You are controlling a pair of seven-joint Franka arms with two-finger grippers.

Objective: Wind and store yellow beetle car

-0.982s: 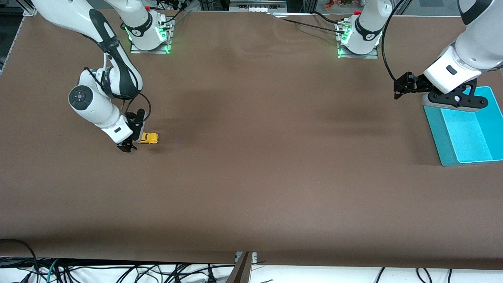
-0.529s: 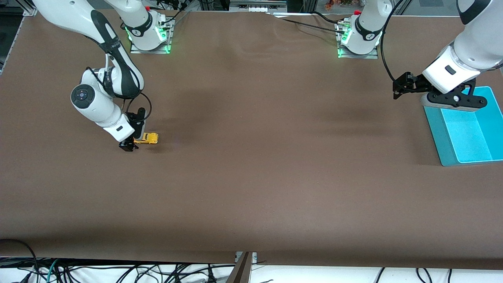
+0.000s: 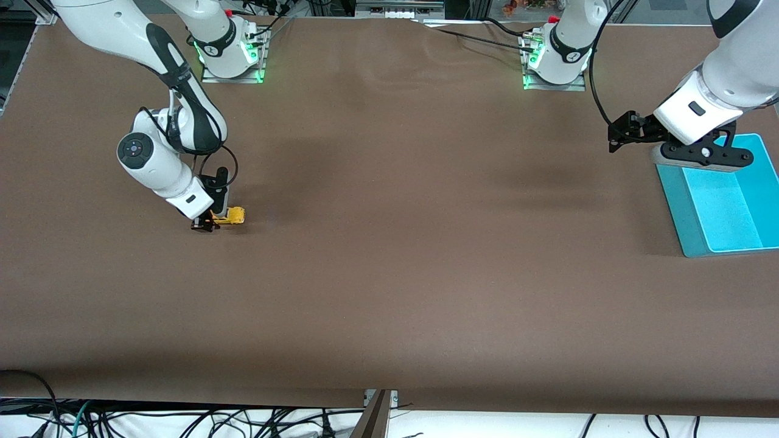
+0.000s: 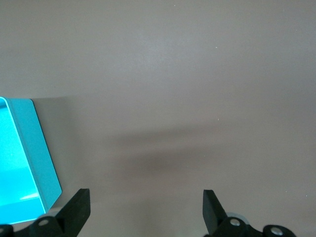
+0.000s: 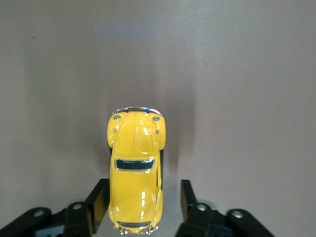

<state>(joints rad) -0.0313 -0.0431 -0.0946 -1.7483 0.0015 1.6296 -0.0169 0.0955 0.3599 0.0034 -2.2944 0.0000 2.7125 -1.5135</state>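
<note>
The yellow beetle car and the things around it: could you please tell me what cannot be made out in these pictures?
- Yellow beetle car: in the front view the right gripper covers its rear. In the right wrist view its own body hides the wheels.
- Teal bin: the left gripper covers one corner, and the front view's edge cuts off one side.
- Left gripper: only its fingertips show in the left wrist view.
</note>
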